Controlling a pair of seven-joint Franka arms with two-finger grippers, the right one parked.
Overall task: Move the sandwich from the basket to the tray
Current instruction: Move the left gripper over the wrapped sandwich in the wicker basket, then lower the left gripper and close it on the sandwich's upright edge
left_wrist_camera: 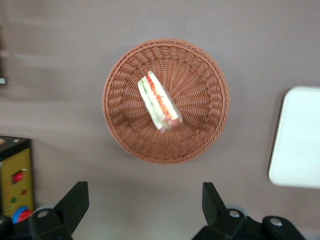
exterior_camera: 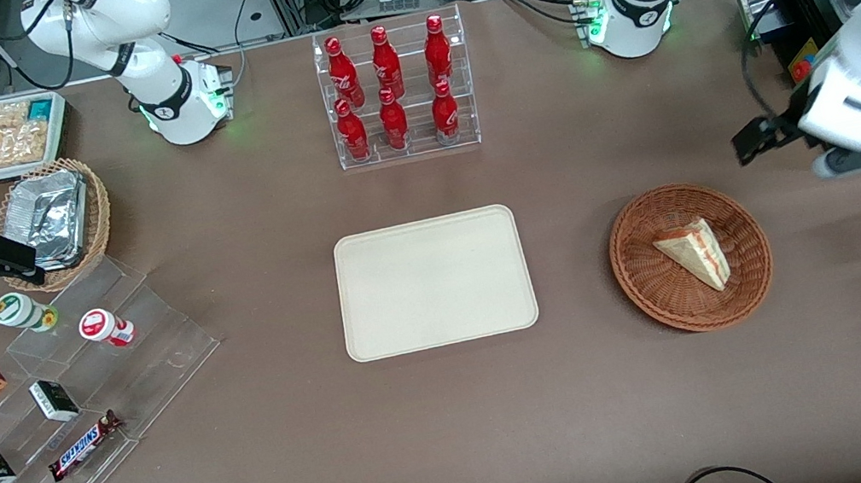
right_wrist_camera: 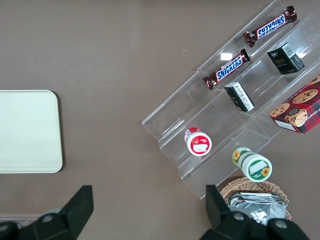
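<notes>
Reddish-brown woven basket (exterior_camera: pixel 691 258), cream tray (exterior_camera: pixel 434 281), seemingly black end effector (left_wrist_camera: pixel 143 200)

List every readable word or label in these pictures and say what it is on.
"SNICKERS": two chocolate bars on the clear stepped stand.
"Face": small black box, remaining print too small.
Red bottles, cookie box, two jars: labels unreadable.
Sandwich, basket, tray: no text.
Open hand above basket: none.

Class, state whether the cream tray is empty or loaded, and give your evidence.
Empty: the tray shows bare; the sandwich lies in the basket. The open gripper hovers above the basket.
</notes>
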